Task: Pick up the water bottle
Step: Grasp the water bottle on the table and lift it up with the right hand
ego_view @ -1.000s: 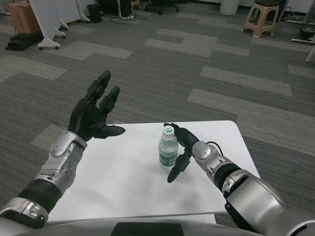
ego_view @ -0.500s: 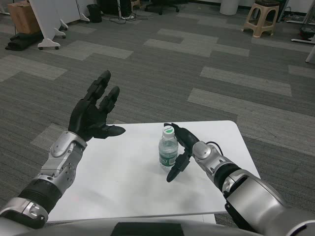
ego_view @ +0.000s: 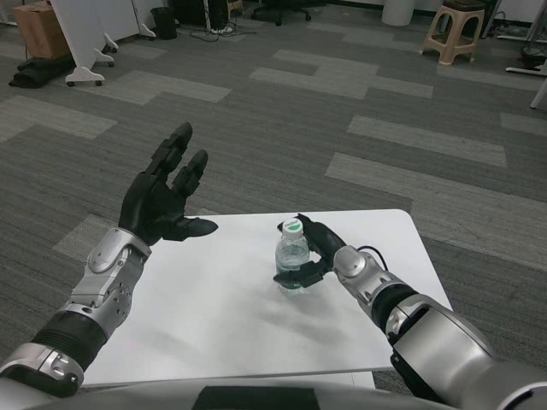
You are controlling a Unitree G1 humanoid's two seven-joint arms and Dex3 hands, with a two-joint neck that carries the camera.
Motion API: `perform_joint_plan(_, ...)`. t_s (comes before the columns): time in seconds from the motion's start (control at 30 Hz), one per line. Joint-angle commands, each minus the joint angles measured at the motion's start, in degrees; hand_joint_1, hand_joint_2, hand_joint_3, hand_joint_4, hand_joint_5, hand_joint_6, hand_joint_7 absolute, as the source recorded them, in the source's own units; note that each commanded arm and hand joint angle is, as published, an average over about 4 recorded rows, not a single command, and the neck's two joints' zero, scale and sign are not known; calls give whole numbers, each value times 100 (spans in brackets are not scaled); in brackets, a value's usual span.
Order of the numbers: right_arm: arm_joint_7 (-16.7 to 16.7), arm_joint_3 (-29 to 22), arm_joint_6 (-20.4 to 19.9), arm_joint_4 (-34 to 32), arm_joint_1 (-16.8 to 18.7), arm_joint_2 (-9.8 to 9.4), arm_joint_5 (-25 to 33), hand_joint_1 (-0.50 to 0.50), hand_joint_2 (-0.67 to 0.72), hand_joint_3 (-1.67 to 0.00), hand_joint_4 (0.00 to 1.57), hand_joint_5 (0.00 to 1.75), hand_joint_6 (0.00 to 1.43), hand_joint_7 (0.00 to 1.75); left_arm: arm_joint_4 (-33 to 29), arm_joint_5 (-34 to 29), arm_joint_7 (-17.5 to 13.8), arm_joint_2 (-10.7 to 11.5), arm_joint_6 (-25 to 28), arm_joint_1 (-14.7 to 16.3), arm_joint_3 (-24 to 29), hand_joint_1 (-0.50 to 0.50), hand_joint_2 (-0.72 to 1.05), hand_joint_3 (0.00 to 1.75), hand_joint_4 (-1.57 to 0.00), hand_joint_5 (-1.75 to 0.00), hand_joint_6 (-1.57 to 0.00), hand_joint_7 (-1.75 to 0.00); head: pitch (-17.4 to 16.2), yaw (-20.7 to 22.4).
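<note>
One water bottle (ego_view: 292,260) stands upright near the middle of the white table (ego_view: 214,307). Right hand (ego_view: 314,256) wraps its fingers around it, apparently gripping; left hand (ego_view: 164,195) hovers spread and empty. Grasp seems made; next, a straight lift.

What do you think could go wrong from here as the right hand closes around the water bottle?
1. The right hand wraps the water bottle low, from one side; the tall bottle could tip away or slide on the smooth white table.
2. The bottle looks like thin clear plastic, so a hard squeeze might crush it.
3. The raised left hand is too far away to steady it.
</note>
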Motion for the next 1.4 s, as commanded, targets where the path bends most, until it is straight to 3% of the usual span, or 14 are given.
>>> perform_joint_plan(0.03,-172,87,-70,6,-115,-15,-22,-46,-54,-147,44,158,35,166,52,-66,21,54,-49,-119,2,-50,34,9,0,0,0,0,9,12)
perform_joint_plan(0.07,-203,122,-70,20,-117,-15,-22,-46,-54,-155,51,160,47,164,52,-66,21,54,-49,-116,5,-50,34,9,0,0,0,0,6,10)
perform_joint_plan(0.2,-315,229,-72,81,-120,-15,-22,-46,-51,-151,69,165,112,145,47,-66,21,54,-49,-110,7,-50,34,9,0,0,0,0,2,14)
perform_joint_plan(0.27,-334,245,-70,90,-115,-15,-22,-46,-51,-147,69,165,127,131,47,-66,21,54,-49,-105,11,-50,34,9,0,0,0,0,0,9)
perform_joint_plan(0.37,-334,227,-70,88,-111,-15,-22,-46,-54,-143,74,165,131,115,43,-66,21,54,-49,-105,9,-50,34,9,0,0,0,0,-4,1)
perform_joint_plan(0.5,-354,188,-79,68,-80,-23,-22,-46,-54,-141,120,165,134,110,45,-66,21,54,-49,-103,7,-50,34,9,0,0,0,0,-20,-11)
perform_joint_plan(0.67,-378,65,-123,35,-18,-32,-22,-46,-54,-135,156,165,134,99,47,-66,21,54,-49,-94,7,-50,34,9,0,0,0,0,-34,-32)
perform_joint_plan(0.87,-387,-151,-255,28,87,-32,-22,-46,-54,-135,157,165,134,91,47,-66,21,54,-49,-88,-2,-50,34,9,0,0,0,0,-56,-22)
perform_joint_plan(1.4,-277,-375,-466,-455,320,-120,-39,-46,-54,-135,157,165,134,91,38,-66,21,54,-49,-70,16,-50,34,9,0,0,0,0,-8,-18)
